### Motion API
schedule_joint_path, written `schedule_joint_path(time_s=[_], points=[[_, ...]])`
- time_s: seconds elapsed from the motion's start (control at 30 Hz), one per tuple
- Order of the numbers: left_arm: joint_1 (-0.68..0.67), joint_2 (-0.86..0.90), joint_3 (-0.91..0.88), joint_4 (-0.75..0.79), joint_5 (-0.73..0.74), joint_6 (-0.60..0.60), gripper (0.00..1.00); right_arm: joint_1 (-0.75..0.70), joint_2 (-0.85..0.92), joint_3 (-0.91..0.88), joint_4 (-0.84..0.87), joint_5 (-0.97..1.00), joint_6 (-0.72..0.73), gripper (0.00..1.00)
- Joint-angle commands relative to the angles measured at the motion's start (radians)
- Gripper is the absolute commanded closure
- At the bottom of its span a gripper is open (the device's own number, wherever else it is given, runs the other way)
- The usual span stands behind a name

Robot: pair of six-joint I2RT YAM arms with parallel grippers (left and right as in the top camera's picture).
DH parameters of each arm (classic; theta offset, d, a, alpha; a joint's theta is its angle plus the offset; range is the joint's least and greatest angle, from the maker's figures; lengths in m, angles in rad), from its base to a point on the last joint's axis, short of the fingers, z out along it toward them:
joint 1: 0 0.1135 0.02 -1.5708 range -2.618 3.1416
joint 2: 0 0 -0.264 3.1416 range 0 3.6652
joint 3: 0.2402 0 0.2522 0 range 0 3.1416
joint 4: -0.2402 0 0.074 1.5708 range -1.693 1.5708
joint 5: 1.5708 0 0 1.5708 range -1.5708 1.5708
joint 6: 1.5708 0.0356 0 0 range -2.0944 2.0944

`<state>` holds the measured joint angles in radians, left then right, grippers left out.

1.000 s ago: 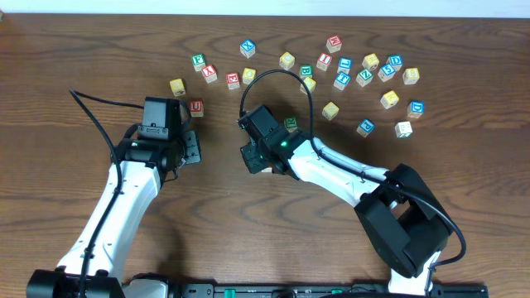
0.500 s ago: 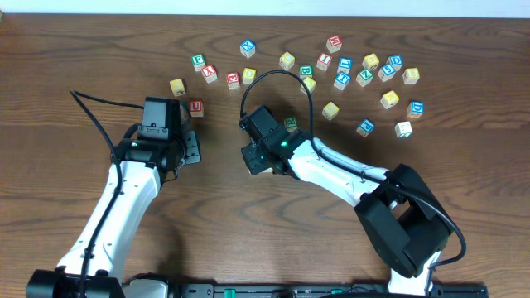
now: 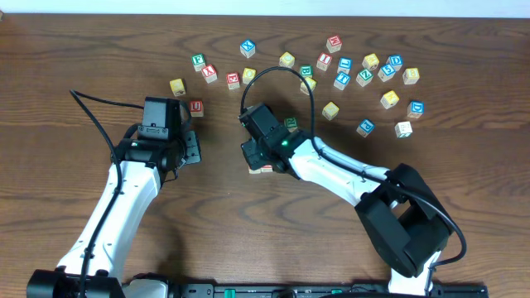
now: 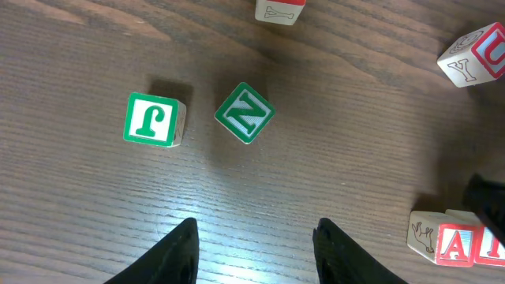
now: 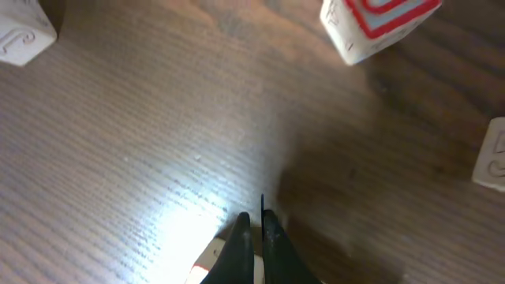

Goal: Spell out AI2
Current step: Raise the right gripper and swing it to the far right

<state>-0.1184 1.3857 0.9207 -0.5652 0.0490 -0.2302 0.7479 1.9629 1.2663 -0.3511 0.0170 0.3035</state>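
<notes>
In the left wrist view a red A block (image 4: pixel 455 243) sits on the table at the lower right. It touches a second red-faced block (image 4: pixel 491 248) that the frame edge cuts off, so I cannot read its letter. In the overhead view these blocks (image 3: pixel 263 169) show just below my right gripper (image 3: pixel 252 156). In the right wrist view the right gripper (image 5: pixel 256 218) has its fingers pressed together, with a block's edge (image 5: pixel 207 260) under them. My left gripper (image 3: pixel 192 147) is open and empty over bare wood (image 4: pixel 256 229). No 2 block can be made out.
Several loose letter blocks lie scattered along the back of the table (image 3: pixel 364 79). A red block (image 3: pixel 195 106) and a yellow block (image 3: pixel 177 86) lie beyond the left gripper. The left wrist view shows a green J block (image 4: pixel 154 120), a green N block (image 4: pixel 245 113) and a red U block (image 4: pixel 477 54).
My right gripper has shifted slightly toward the back, uncovering the blocks beneath it in the overhead view. The left arm has not moved.
</notes>
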Motion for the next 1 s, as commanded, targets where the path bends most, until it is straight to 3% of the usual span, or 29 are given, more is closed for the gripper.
schedule_joint_path(time_s=[0.0,0.37,0.97], points=[[0.003,-0.007,0.006,-0.004,-0.012,0.017,0.53,-0.024,0.007,-0.003,0.008,0.022,-0.005,0.99],[0.003,-0.007,0.006,-0.043,-0.012,0.04,0.53,-0.111,0.006,0.036,-0.017,0.051,-0.003,0.99],[0.003,-0.007,0.006,-0.071,0.039,0.049,0.54,-0.095,0.006,0.036,-0.044,0.059,-0.001,0.99]])
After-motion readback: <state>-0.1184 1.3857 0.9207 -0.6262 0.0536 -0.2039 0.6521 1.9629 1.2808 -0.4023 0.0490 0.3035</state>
